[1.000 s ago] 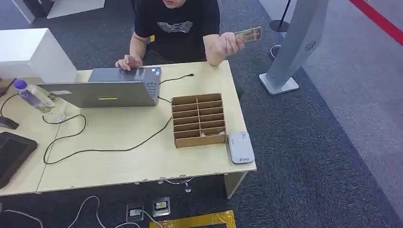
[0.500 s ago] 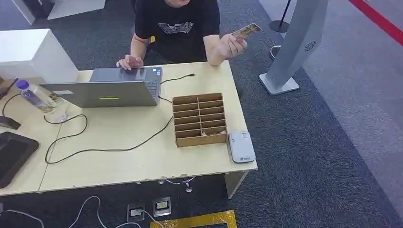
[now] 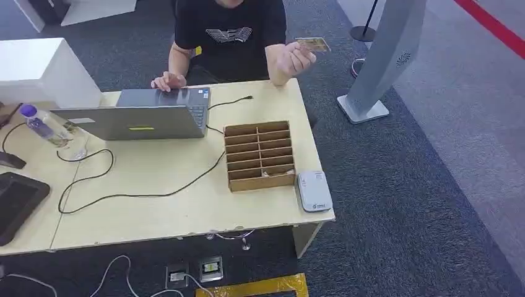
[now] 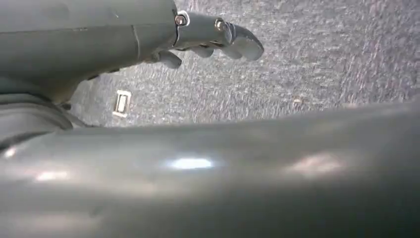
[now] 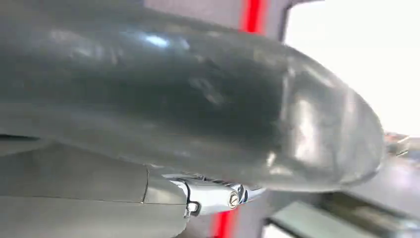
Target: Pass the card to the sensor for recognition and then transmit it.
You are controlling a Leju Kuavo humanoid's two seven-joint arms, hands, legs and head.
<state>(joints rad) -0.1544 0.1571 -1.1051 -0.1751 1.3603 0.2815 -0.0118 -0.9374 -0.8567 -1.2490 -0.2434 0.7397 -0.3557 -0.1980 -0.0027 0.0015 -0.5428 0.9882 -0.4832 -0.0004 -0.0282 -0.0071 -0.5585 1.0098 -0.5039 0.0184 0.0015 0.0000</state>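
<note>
We hang left arm low, right arm swinging up fast. Card (image 3: 312,44) in person's hand (image 3: 293,59), raised beyond far edge of desk (image 3: 155,204), well apart from reader (image 3: 314,191) at desk's near right corner. Since a second ago card tilted up, now lies flatter; hand barely shifted. We judge handover not begun. Left hand (image 4: 213,37) holds nothing, fingers loosely bent, over carpet. Right hand (image 5: 213,196): cannot tell its state. Box (image 3: 259,155) just beside reader.
</note>
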